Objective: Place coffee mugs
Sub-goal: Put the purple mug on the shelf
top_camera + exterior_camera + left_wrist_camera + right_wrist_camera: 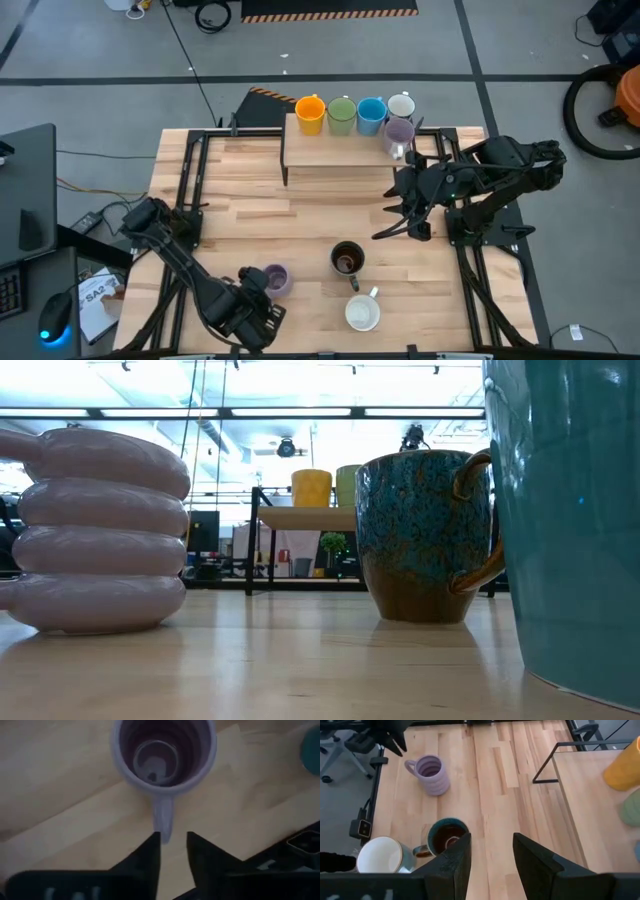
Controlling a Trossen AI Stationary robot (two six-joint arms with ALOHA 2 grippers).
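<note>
A ribbed lilac mug (274, 279) stands upright on the table near the front left; it also shows in the low view (95, 530) and the right wrist view (432, 774). My left gripper (172, 840) is above it, slightly open, its fingertips still above the outer end of the mug's handle (162, 822). A dark brown mug (347, 258) and a white mug (362, 312) stand near the front middle. My right gripper (400, 215) hangs open and empty above the table's right half. Orange, green, blue, white and lilac mugs stand on the raised shelf (340, 155). My left gripper has the outer end of the lilac mug's handle (163, 834) below its two fingertips, which point almost straight down. Both fingers are above the handle, clear of it. The mug stands upright on the table.
The wooden shelf on a black frame runs along the far edge. Bare tabletop lies between the shelf and the three front mugs. The dark brown mug (446, 835) and the white mug (380, 855) stand close together, right of the lilac mug.
</note>
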